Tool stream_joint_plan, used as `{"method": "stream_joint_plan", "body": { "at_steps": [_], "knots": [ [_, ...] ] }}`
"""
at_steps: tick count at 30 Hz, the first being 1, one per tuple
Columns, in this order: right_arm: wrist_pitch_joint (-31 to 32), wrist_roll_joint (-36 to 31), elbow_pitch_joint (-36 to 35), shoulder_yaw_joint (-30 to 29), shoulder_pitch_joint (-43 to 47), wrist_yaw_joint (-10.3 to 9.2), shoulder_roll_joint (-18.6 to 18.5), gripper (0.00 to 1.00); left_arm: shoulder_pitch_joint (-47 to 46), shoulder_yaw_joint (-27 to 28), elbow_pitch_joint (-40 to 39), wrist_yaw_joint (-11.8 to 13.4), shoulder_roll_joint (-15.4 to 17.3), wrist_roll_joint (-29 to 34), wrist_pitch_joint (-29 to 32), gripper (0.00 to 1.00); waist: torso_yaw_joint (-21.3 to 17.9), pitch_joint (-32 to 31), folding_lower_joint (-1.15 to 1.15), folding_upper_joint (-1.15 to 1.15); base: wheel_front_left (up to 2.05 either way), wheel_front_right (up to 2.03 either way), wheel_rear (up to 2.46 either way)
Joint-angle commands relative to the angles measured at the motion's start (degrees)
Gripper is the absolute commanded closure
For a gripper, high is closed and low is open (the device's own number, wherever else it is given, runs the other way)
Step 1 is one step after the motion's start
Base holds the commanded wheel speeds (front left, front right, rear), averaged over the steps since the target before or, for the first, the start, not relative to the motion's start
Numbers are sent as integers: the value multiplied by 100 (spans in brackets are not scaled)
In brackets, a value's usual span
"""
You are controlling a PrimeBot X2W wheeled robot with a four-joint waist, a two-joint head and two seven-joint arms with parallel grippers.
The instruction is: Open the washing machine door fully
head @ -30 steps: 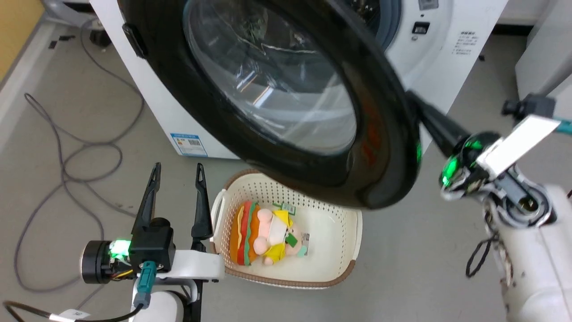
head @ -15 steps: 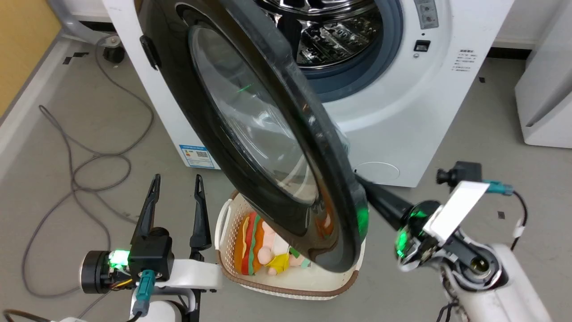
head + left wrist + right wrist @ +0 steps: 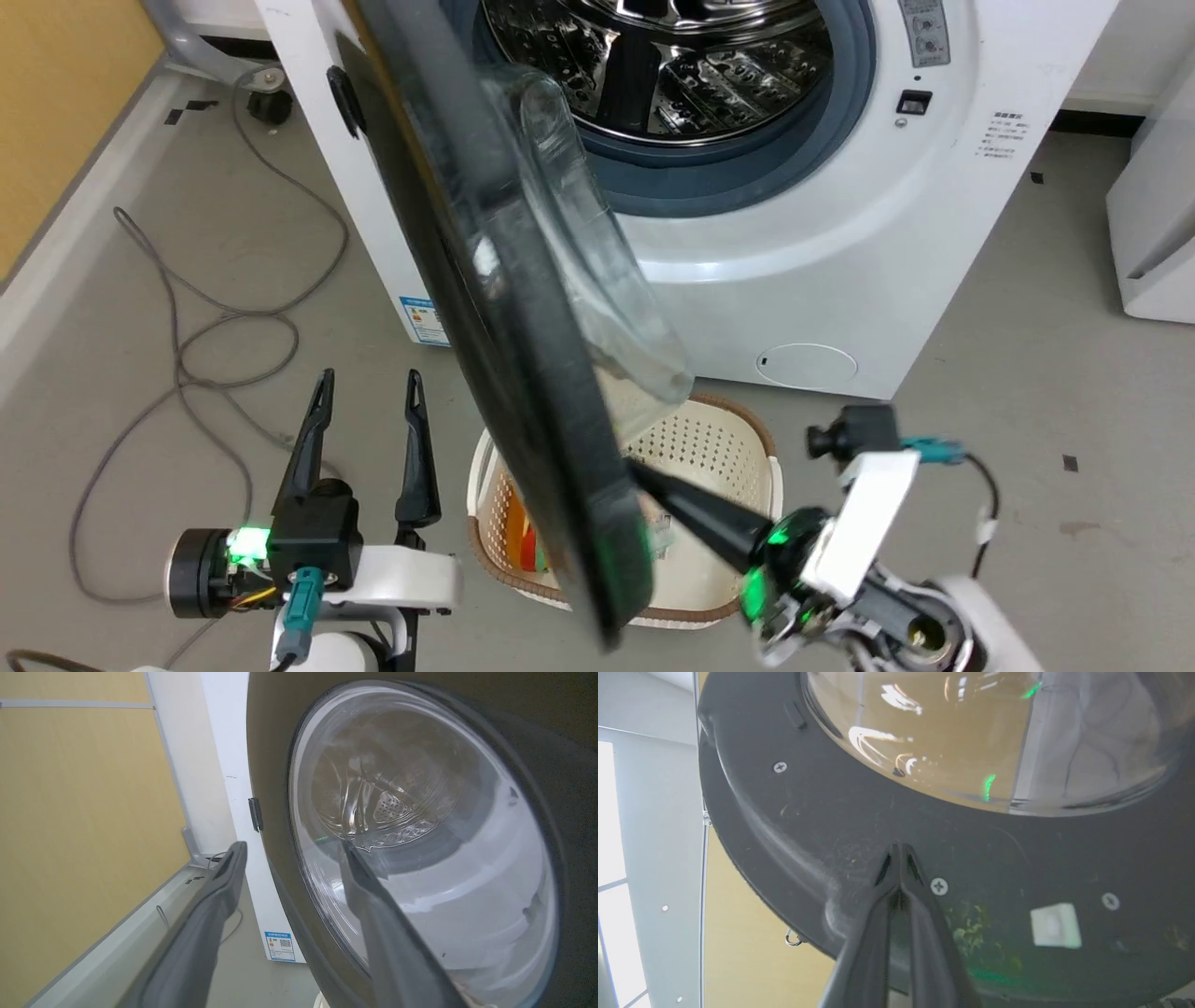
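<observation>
At lower left, my left claw hung idle, fingers spread. At centre, the large glossy black washing machine door had swung edge-on. My closed right claw pushed its inner rim, baring the white boxy washing machine; nearly fully open, I judged.

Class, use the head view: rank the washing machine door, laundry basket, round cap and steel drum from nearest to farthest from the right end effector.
1. washing machine door, against the right end effector tips.
2. laundry basket, on the floor beneath it.
3. round cap, low on the washing machine front.
4. steel drum, up inside it.
</observation>
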Motion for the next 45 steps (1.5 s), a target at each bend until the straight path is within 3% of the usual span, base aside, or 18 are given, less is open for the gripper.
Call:
{"method": "stream_joint_plan", "body": {
  "at_steps": [1, 9, 14, 19, 27, 31, 41, 45],
  "knots": [
    [-61, 114, -97, 198, 136, 6, 48, 100, 70, 23, 15, -30, 19, -2, -30, 0, 26, -10, 1, 0, 0, 0, 0],
    [-330, 83, -208, 466, 179, 6, 49, 100, 124, 47, 25, -35, 23, -1, -30, 0, 40, -53, 1, 0, 0, 0, 0],
    [-844, -173, -330, 62, 191, 6, 30, 100, 191, 79, 58, -54, 36, -19, -30, 0, 4, -143, 1, 0, 0, 0, 0],
    [-1855, -828, -725, -446, 251, 6, -109, 100, 278, 139, 86, -92, 55, -48, -30, 0, -82, -274, 1, 0, 0, 0, 0],
    [-4350, -2961, -989, -434, 377, 6, -939, 100, 460, 236, 121, -134, 87, -52, -30, 0, -221, -547, 1, 0, 0, 0, 0],
    [-4787, -4163, -872, -451, 478, 6, -1238, 100, 575, 294, 121, -143, 106, -52, -30, 0, -282, -667, 1, 0, 0, 0, 0],
    [-4806, -7778, -1187, -1619, 1158, 6, -669, 100, 666, 390, 76, -147, 106, -38, -30, 0, -388, -706, 1, 0, 0, 0, 0],
    [-4806, -8389, -1009, -1757, 1478, 6, -365, 100, 667, 388, 83, -162, 99, -26, -30, 0, -395, -723, 1, 0, 0, 0, 0]
  ]
}}
